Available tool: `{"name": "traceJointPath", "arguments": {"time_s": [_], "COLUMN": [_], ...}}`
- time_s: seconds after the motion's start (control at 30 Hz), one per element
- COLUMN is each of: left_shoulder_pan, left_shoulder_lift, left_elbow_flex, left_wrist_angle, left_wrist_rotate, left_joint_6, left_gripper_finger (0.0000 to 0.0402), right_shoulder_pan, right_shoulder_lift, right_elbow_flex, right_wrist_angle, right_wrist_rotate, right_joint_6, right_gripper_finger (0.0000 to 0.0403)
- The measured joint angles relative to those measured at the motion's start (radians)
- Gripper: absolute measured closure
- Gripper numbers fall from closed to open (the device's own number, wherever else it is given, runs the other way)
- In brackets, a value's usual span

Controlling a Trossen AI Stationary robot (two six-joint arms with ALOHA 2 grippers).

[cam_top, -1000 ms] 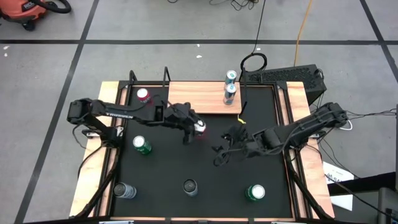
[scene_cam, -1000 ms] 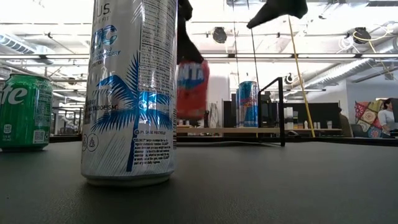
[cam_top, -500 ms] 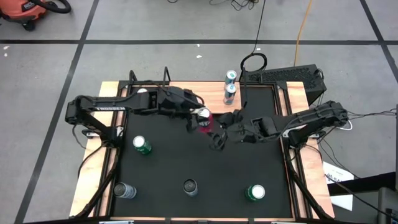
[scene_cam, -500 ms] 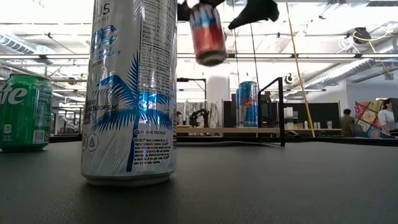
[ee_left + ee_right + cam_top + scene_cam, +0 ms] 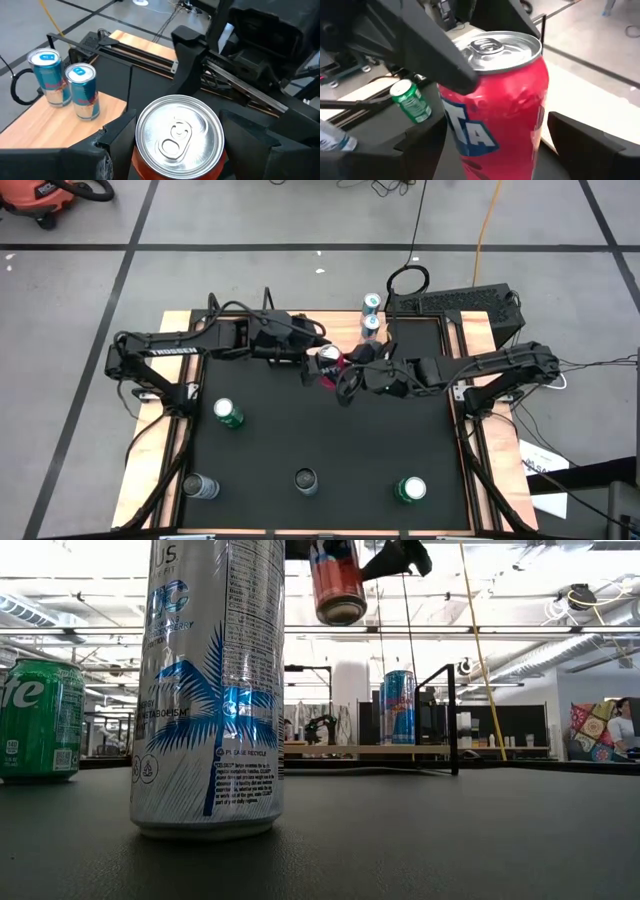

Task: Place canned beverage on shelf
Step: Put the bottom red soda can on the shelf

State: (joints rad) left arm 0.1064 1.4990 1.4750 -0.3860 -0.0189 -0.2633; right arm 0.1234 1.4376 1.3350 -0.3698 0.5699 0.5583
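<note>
Since a second ago I've carried the red can (image 5: 328, 364) up off the mat and toward twelve o'clock, and my right arm has swung in from four o'clock to meet it. It now hangs in the air near the front edge of the shelf (image 5: 300, 338), at centre table. My left gripper (image 5: 318, 363) is clamped on it, a finger (image 5: 116, 135) on either side below the rim. The right gripper (image 5: 350, 375) brackets the same can from the three o'clock side, fingers (image 5: 580, 137) spread wide, with a gap showing between them and the can wall.

On the shelf two blue cans (image 5: 370, 327) stand upright at its one o'clock end, close together. Every lid I can see is shut, so I can't tell what's inside any of them.

Down on the black mat: a green can (image 5: 228, 413) at nine o'clock, another green one (image 5: 411, 490) at five, a pale can (image 5: 199, 486) at seven and a silver can (image 5: 305, 479) at six.

In the low view the red can's top is cut off by the frame edge, and the silver can fills the foreground.
</note>
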Motion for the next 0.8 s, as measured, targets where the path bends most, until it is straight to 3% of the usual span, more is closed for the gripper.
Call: {"name": "traceJointPath", "arguments": {"time_s": [0.17,0.6,0.8], "left_shoulder_pan": [-0.002,0.004,0.035], "left_shoulder_lift": [0.0,-0.003,-0.058], "left_elbow_flex": [0.0,0.024,0.034], "left_wrist_angle": [-0.001,-0.026,-0.007], "left_wrist_rotate": [0.006,0.006,0.025], "left_joint_6": [-0.018,-0.012,0.012], "left_gripper_finger": [0.0149,0.0147,0.0113], "right_shoulder_pan": [-0.015,-0.038,-0.04], "right_shoulder_lift": [0.0,-0.005,-0.021], "right_elbow_flex": [0.0,0.0,-0.001], "right_wrist_angle": [0.021,0.055,0.047], "right_wrist_rotate": [-0.072,-0.121,-0.131], "right_joint_6": [-0.034,-0.078,-0.114], "right_gripper_finger": [0.0076,0.0132,0.0136]}}
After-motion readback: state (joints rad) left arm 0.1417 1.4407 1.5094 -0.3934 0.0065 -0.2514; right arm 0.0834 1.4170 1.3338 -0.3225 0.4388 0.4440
